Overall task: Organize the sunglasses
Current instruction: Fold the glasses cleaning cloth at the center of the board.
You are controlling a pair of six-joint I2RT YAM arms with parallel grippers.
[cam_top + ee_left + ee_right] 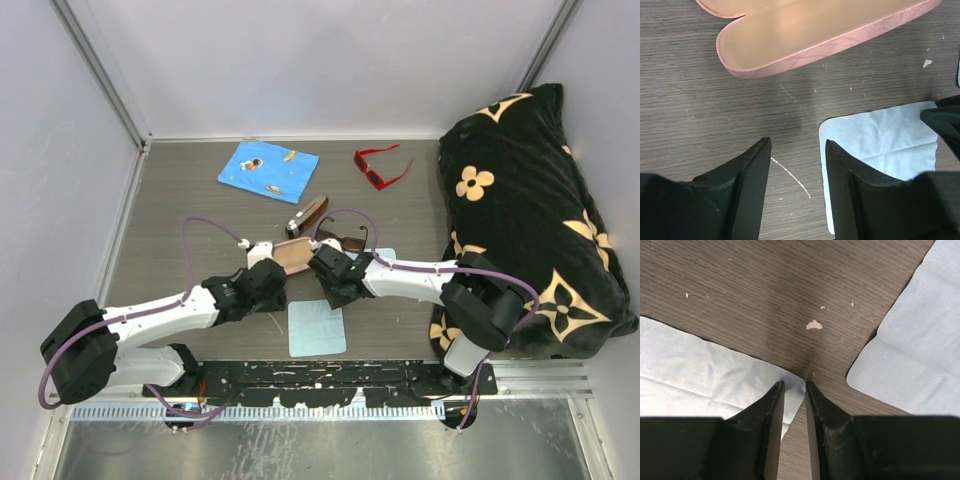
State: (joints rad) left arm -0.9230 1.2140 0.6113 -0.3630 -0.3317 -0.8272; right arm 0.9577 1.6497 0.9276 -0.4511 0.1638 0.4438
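The red sunglasses (380,166) lie unfolded at the back of the table, far from both arms. The dark brown sunglasses (351,241) sit mid-table beside the open pink case (290,253), partly hidden behind my right arm. My left gripper (268,287) (797,146) hangs open over bare wood just in front of the pink case (805,35), holding nothing. My right gripper (329,289) (794,385) stands low with its jaws a narrow gap apart, straddling the puckered corner of a light blue cloth (705,367) (316,328).
A slim brown-and-black case (307,215) lies behind the pink one. A blue patterned cloth (268,167) sits at the back left. A second light blue cloth (920,350) lies beside the right gripper. A black flowered blanket (530,210) fills the right side.
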